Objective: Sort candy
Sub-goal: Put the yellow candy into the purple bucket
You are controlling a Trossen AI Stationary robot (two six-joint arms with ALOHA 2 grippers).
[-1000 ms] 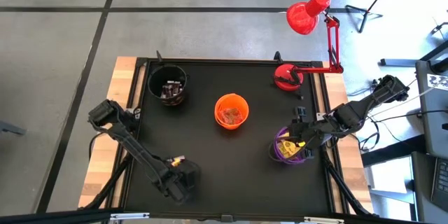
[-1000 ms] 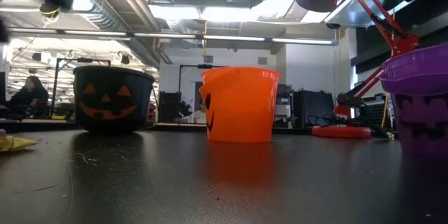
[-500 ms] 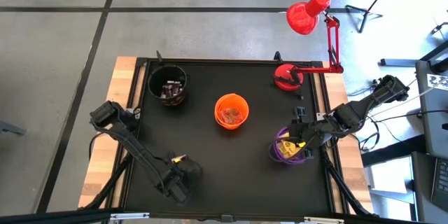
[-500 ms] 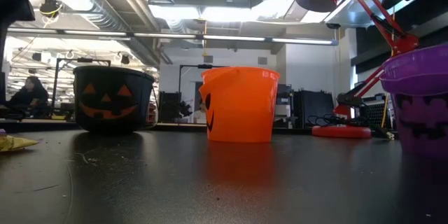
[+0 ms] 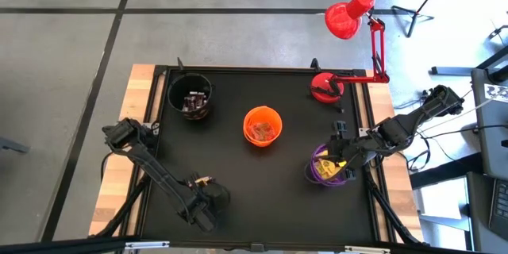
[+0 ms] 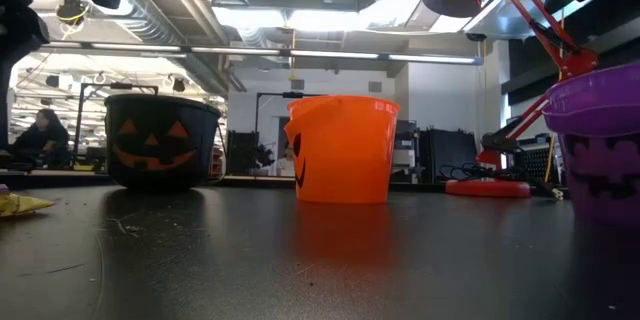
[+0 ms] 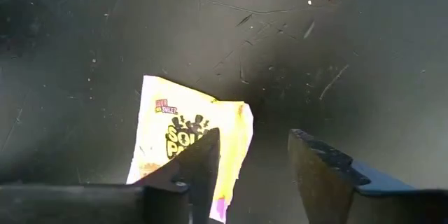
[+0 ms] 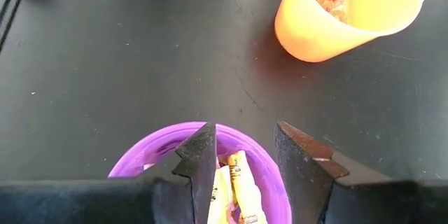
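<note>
1. Black bench (image 5: 262,182) carries three cups.
2. We see the left pincer (image 7: 252,157) released over a yellow candy (image 7: 185,143) lying flat.
3. Our right pincer (image 8: 245,150) hangs parted, empty, above the purple cup (image 8: 136,161), presumably for dropping.

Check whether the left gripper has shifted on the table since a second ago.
Yes, slightly. In the high view the left gripper has edged to the right, toward the table's middle, over the yellow candy.

Matt black desk (image 5: 262,182) surface, scuffed and dusty, with pale wooden edges. Glossy yellow sweet wrapper (image 7: 185,136) (crinkled, printed). Smooth plastic cups: orange (image 6: 342,150), purple (image 6: 600,140), black (image 6: 160,142). Shiny red metal lamp (image 5: 349,16). Left pincer (image 7: 252,175) fingers look matt dark plastic.
</note>
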